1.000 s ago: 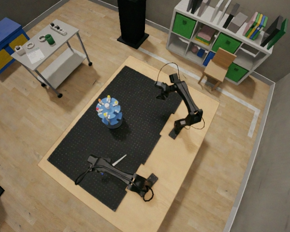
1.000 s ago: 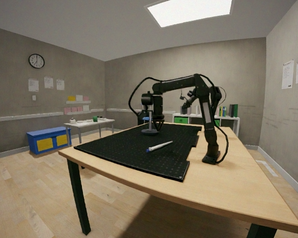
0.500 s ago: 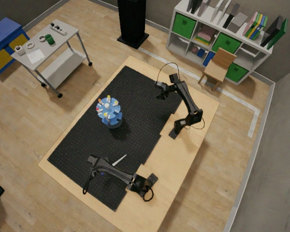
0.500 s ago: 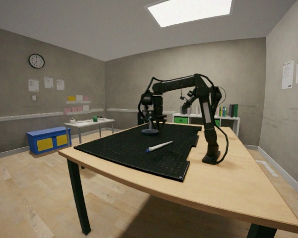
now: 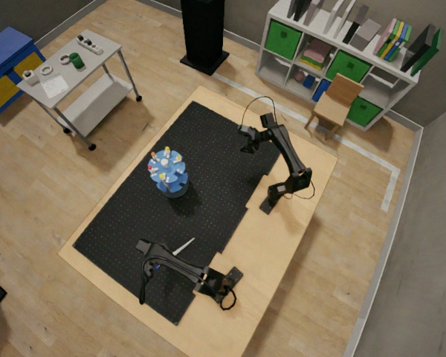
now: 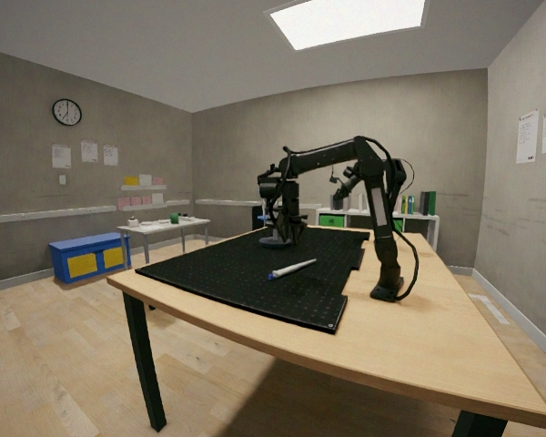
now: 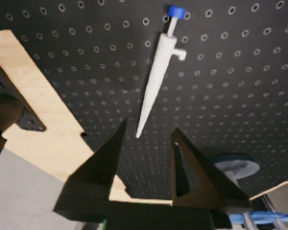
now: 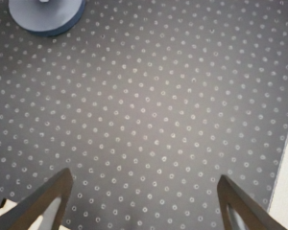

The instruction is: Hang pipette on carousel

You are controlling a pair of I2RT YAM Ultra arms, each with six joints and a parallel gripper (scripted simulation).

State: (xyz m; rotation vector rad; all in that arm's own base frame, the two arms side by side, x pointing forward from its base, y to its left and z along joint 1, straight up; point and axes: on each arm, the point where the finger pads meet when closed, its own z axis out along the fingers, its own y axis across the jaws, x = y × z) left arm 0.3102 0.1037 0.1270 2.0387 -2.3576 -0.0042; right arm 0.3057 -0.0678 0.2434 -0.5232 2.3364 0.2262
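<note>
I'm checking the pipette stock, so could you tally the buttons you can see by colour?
Yellow buttons: 3
Orange button: 1
Red button: 1
Blue button: 1
Total: 6
</note>
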